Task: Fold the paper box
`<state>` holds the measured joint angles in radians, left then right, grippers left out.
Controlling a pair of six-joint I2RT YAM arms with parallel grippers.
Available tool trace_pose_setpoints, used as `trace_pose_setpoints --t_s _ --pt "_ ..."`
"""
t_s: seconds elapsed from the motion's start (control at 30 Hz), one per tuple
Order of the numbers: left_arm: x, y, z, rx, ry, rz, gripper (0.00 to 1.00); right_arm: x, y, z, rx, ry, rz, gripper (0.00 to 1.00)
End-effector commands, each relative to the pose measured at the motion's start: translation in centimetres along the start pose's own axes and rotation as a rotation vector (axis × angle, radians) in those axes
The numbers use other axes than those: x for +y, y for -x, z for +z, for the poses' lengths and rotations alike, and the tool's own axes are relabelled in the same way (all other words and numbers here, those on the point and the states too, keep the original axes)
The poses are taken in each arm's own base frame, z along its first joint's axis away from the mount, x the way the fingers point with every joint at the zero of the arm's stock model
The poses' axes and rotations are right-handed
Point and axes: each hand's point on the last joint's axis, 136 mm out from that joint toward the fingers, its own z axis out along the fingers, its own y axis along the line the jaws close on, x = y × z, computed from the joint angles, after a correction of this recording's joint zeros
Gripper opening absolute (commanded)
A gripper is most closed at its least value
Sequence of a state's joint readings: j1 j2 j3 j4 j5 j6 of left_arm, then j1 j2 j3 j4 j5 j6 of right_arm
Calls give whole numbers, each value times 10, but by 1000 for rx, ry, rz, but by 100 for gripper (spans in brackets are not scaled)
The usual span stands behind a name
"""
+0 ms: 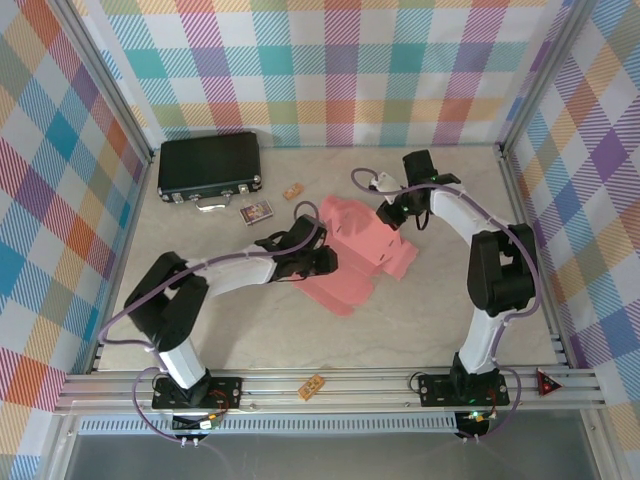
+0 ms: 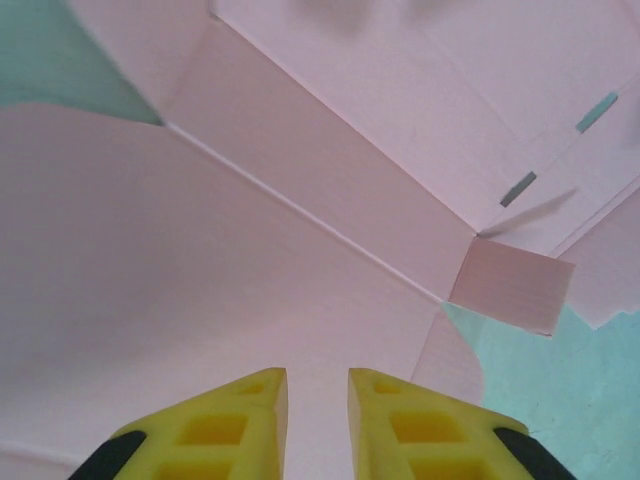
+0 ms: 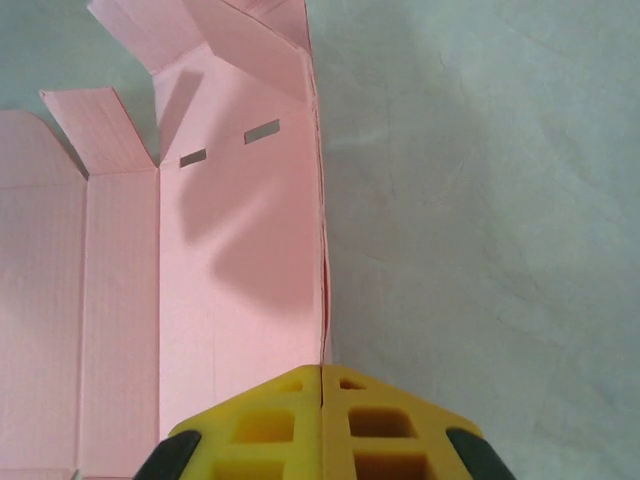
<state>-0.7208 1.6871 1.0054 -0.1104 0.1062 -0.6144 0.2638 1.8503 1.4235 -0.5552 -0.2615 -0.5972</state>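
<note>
The paper box (image 1: 360,250) lies mid-frame on the desk (image 1: 250,330), still mostly a flat sheet. The right hand (image 3: 322,372) is clamped on a raised panel edge. The left hand (image 2: 317,385) sits slightly parted over the sheet, apparently gripping nothing. Step in hand: raising walls. Next: crease that panel upright along its score.

Pastel plaid walls (image 1: 340,60) enclose a pale marbled tabletop (image 1: 250,330) edged by an aluminium rail (image 1: 380,385) in front.

White-and-black arms (image 1: 478,350), purple cables (image 1: 240,262), yellow black-tipped tool fingers (image 2: 232,430)
</note>
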Motion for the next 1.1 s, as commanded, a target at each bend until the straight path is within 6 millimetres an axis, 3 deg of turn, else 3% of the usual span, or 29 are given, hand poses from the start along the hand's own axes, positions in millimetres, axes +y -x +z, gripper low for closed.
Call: trace_pose_setpoints --t_s 0.0,0.1,0.27,0.6,1.07 --pt "38 1 -5 -37 77 -70 22 -3 17 -9 -51 -82 -131 0" --pt "51 -12 1 3 71 -85 18 1 24 -12 -59 -128 -182 0" --pt "50 -30 20 60 10 -109 0 8 34 -8 -56 -215 -286 0" --pt "65 -43 33 75 36 -194 0 25 44 -3 -78 -357 -447 0" --pt "51 -42 42 74 7 -213 0 48 44 4 -153 -464 -604 0"
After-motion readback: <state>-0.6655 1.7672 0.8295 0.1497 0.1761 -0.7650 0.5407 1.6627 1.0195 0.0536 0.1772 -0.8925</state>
